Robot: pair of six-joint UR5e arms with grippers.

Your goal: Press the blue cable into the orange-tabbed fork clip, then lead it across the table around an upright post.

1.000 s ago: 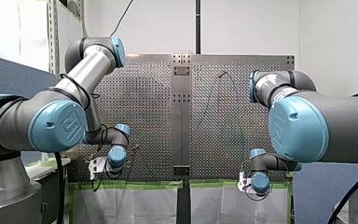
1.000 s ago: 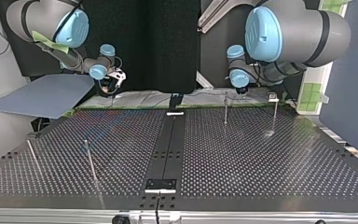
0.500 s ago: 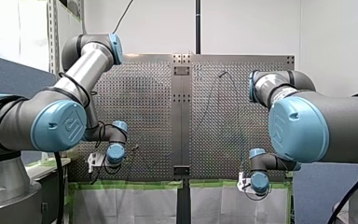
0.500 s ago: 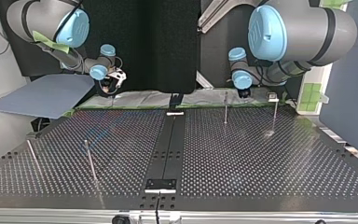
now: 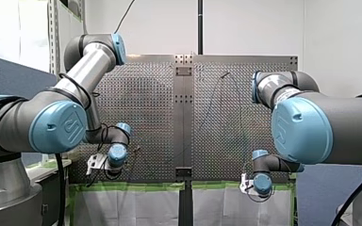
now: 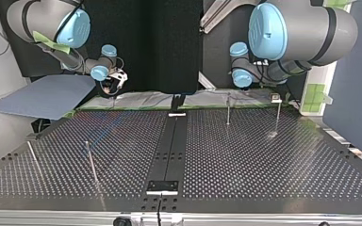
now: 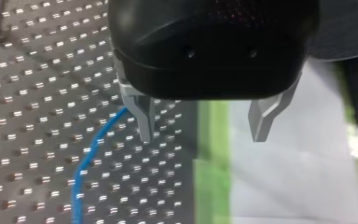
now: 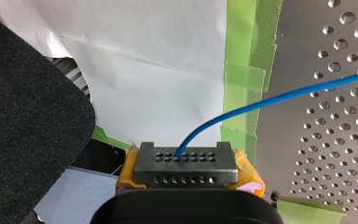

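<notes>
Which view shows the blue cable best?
Right wrist view: the cable stands out clearly, curving from my right gripper, shut on it, over the table. Left wrist view shows a short stretch beside my open left gripper. Front view shows only a faint line; top view barely any.

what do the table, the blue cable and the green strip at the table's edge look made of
The table: likely bare metal, dull grey sheen with rows of punched holes. The blue cable: probably a smooth plastic jacket, bending in a soft curve. The green strip: seemingly tape, laid in overlapping, wrinkled pieces.
</notes>
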